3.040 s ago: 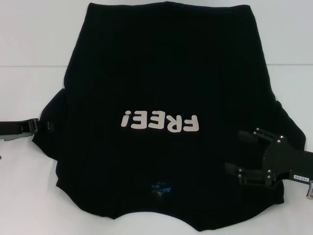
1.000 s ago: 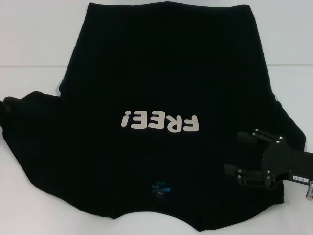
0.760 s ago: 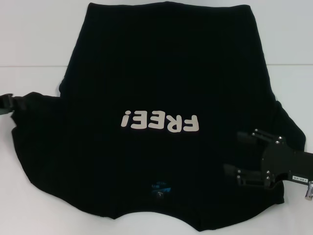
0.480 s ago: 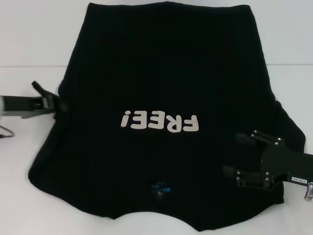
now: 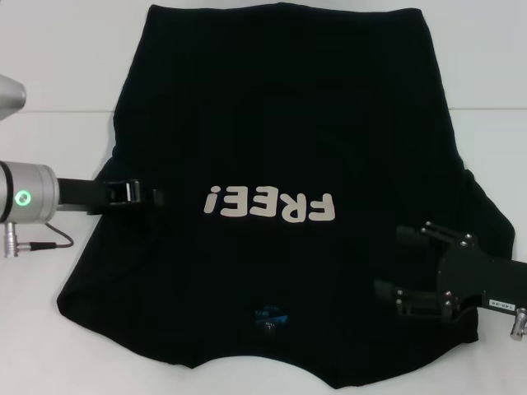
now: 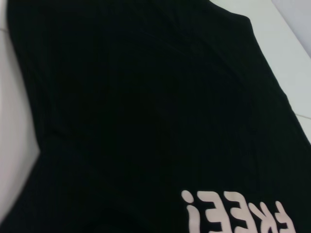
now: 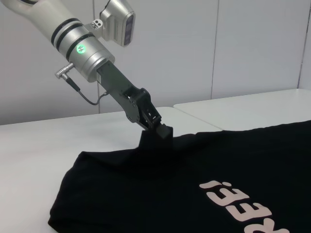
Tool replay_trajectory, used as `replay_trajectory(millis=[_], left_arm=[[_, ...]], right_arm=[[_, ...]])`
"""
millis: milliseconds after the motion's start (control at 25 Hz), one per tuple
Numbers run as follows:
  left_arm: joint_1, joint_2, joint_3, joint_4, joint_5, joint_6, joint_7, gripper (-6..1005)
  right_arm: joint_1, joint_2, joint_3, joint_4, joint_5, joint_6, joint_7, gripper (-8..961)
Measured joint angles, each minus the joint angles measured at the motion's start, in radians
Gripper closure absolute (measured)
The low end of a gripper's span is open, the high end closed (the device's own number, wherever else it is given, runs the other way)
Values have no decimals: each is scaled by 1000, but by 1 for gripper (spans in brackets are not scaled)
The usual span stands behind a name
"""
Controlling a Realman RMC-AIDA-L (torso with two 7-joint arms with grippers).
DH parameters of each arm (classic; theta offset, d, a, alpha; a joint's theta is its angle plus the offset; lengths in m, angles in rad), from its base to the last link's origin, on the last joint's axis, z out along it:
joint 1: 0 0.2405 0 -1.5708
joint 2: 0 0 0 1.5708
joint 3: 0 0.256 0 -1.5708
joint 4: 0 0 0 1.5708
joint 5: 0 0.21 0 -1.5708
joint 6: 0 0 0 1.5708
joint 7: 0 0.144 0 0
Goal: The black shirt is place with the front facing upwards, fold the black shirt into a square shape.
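The white bench (image 5: 58,74) carries the shirt (image 5: 280,107), which lies spread front up across most of it, hem at the far edge and neck label (image 5: 269,313) near me. The white "FREE!" lettering (image 5: 270,203) sits mid-shirt and reads upside down from my head. The shirt's left sleeve is folded in over the body, so that side runs as a slanted edge. My left tool (image 5: 144,196) is over the shirt just left of the lettering, clenched on a pinch of black cloth that rises to it in a small peak, plain in my right wrist view (image 7: 160,130). My right tool (image 5: 394,263) hovers over the shirt's right side, right of the label, its fingers spread apart and gripping nothing.
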Motion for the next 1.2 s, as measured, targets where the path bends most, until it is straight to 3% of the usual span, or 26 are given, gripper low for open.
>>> replay_trajectory(millis=[280, 360, 640, 800, 1200], left_arm=[[-1, 3, -8, -116, -123, 1, 45, 909], [11, 14, -17, -154, -179, 13, 45, 687], [87, 90, -105, -228, -263, -11, -46, 391], [121, 109, -137, -229, -257, -29, -88, 226], [124, 100, -132, -270, -248, -136, -107, 191]], right_arm=[[4, 0, 0, 0, 0, 0, 0, 9], [4, 0, 0, 0, 0, 0, 0, 9], [3, 0, 0, 0, 0, 0, 0, 10], [3, 0, 0, 0, 0, 1, 0, 10], [3, -1, 0, 0, 0, 4, 0, 10]])
